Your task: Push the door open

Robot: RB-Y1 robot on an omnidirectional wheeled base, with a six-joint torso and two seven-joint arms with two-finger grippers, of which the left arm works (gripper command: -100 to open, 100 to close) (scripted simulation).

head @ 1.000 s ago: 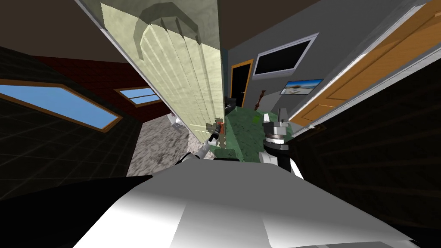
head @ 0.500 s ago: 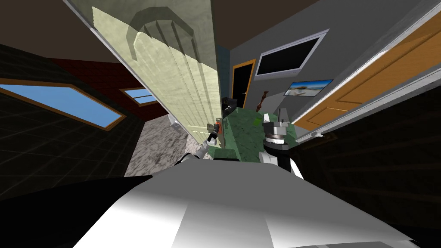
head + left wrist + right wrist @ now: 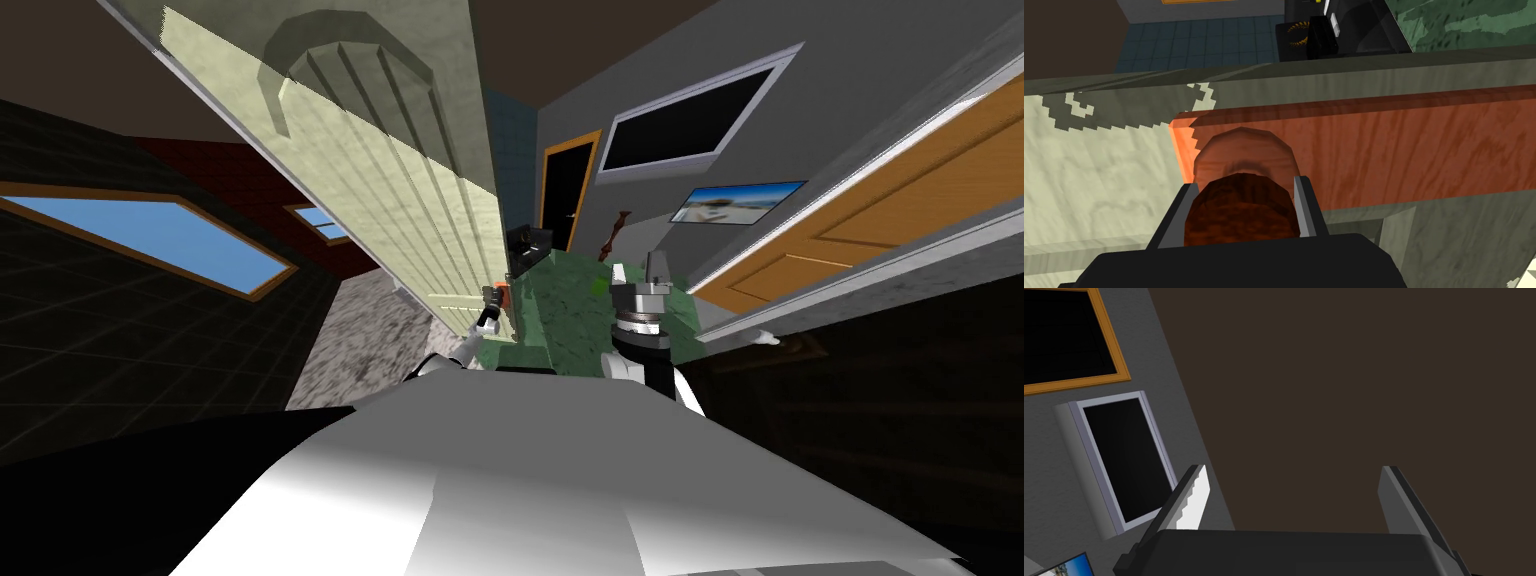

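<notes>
Careful: your left tool (image 3: 1246, 181) pinches round red-brown knob (image 3: 1242, 225) on pale-green panelled door (image 3: 400, 200); swing may twist grip off. Right tool (image 3: 1292, 469) spread.

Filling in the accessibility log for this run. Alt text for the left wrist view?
The left gripper is shut on a round reddish-brown knob, gripping its sides. The knob sits on an orange-brown wood-grained plate fixed to a pale, mottled door. Past the door's edge lie blue floor tiles and a green marbled surface.
</notes>
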